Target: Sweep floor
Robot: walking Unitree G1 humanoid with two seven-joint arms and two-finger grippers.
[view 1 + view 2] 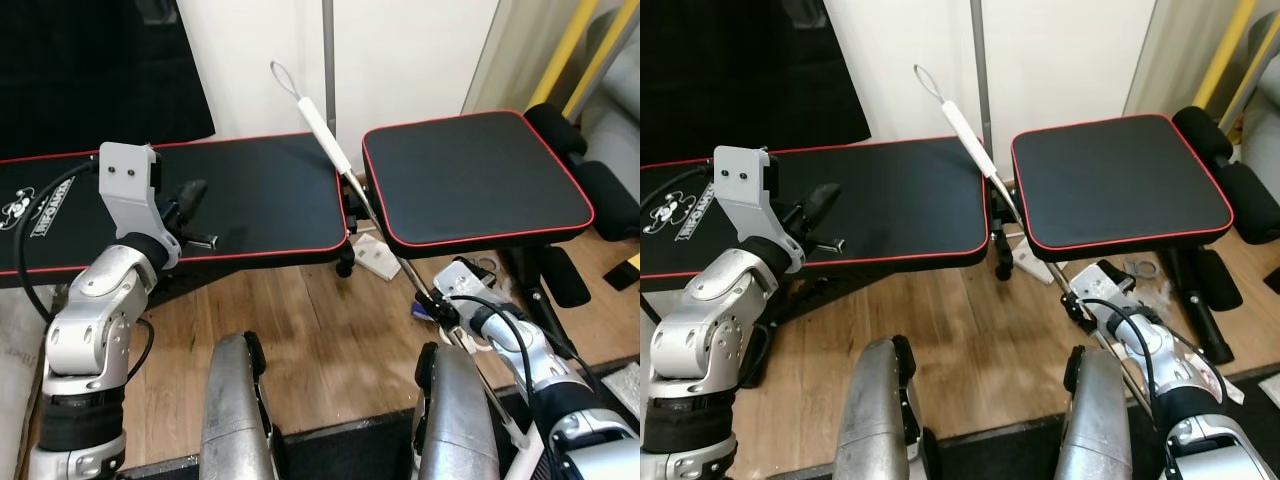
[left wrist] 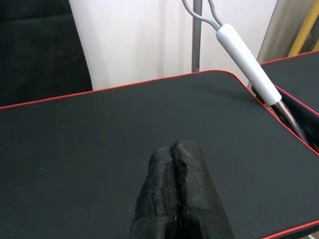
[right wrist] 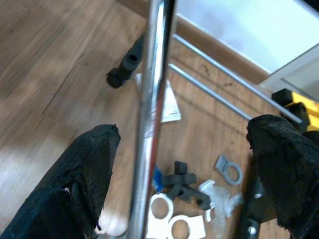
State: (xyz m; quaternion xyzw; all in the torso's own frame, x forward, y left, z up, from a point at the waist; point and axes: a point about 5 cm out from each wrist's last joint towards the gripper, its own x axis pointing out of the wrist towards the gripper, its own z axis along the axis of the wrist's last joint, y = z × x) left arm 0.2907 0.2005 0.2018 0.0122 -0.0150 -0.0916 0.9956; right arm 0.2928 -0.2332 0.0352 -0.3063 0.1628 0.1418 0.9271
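A broom handle, with a white grip (image 1: 325, 133) and a wire loop on top, leans across the gap between the two bench pads. Its metal pole (image 3: 152, 99) runs down between the fingers of my right gripper (image 1: 440, 305), low at the right over the wooden floor (image 1: 320, 340). That gripper is open, its black fingers (image 3: 84, 179) spread wide, and the pole stands close to one of them. My left gripper (image 2: 174, 149) is shut on nothing and hovers above the long black pad (image 1: 260, 200), left of the white grip (image 2: 246, 62).
A weight bench with red-trimmed black pads, the long one and a square one (image 1: 475, 175), blocks the way ahead. Small plastic parts (image 3: 184, 199) and a white scrap (image 1: 375, 255) lie on the floor under it. Black foam rollers (image 1: 555, 125) and yellow poles (image 1: 570, 45) stand at the right. My legs (image 1: 235, 400) are below.
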